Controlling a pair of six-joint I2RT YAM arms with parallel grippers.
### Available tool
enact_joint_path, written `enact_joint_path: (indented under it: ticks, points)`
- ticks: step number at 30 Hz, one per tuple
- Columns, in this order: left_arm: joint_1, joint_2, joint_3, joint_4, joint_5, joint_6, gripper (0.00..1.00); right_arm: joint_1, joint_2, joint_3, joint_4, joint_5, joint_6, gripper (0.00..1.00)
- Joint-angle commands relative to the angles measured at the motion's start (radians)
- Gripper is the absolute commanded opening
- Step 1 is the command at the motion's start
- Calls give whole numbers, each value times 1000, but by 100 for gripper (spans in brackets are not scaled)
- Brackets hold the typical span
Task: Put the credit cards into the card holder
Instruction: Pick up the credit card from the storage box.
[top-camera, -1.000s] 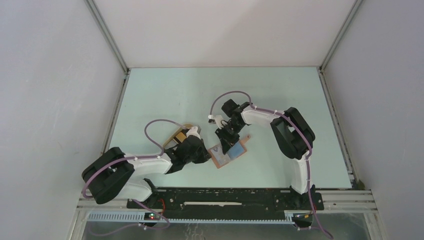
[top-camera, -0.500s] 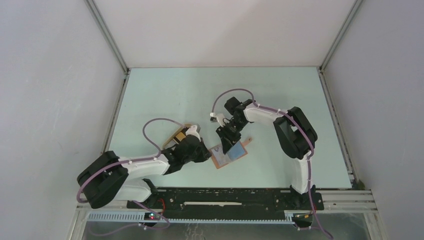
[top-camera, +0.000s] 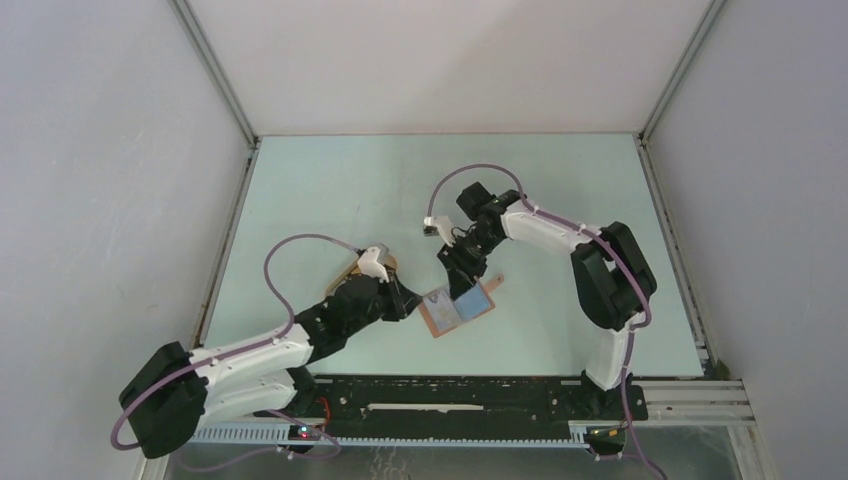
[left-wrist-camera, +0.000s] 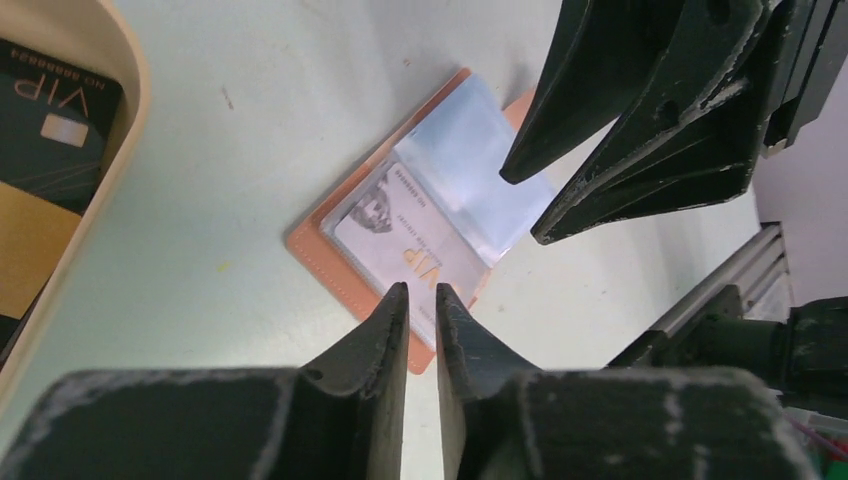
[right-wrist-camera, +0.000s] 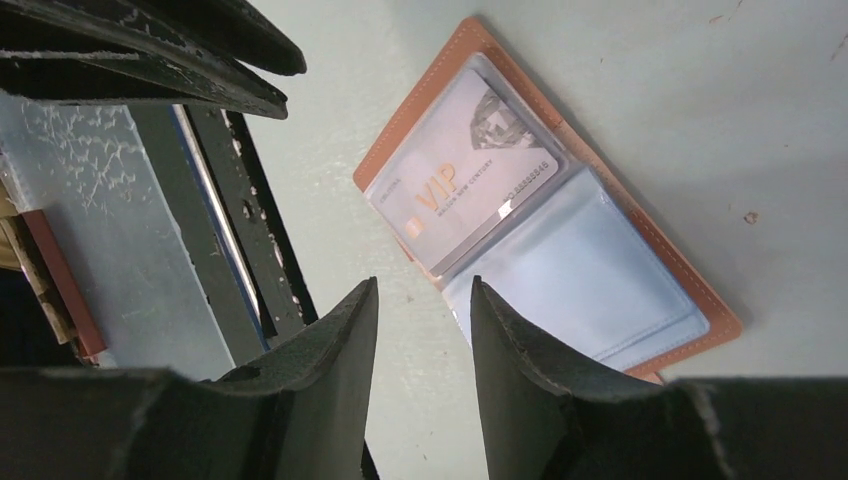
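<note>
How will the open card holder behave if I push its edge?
Likely slides: the card holder lies flat and thin on the smooth table. Probably floppy at the fold, being a thin stitched cover with clear sleeves. The sleeved VIP card should stiffen that half.

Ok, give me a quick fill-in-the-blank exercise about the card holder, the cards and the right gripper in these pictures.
1. The card holder lies ____ on the table.
2. The pale card in its slot reads ____.
3. The black card lies in a tan ____.
4. The right gripper holds ____.
Missing words: open; VIP; tray; nothing.
</note>
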Motion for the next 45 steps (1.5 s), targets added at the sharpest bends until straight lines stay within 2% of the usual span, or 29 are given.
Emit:
enact_joint_path:
  ticks: [1, 7, 18, 23, 28, 33, 39, 45]
  points:
    - [3, -78, -22, 17, -15, 78, 24, -17, -125, 14, -24, -25, -69, 47]
    - [5, -162, 23, -96, -80, 147, 34, -53, -274, -25, -3, -28, -88, 48]
    - [10, -280, 66, -208, -215, 216, 59, -122, -546, -70, 52, -40, -77, 49]
    - [14, -313, 90, -253, -272, 244, 68, -125, -616, -61, 105, -52, -43, 55]
    - [23, -337, 136, -338, -358, 282, 81, -126, -605, 17, 95, -131, -51, 62]
    - [36, -337, 171, -385, -439, 327, 93, -123, -533, 37, 61, -246, -59, 62]
    - [95, -256, 251, -447, -464, 386, 98, -114, -421, 27, -23, -256, -94, 61]
    - [118, -108, 352, -512, -493, 480, 100, -133, -400, 3, -33, -284, -115, 61]
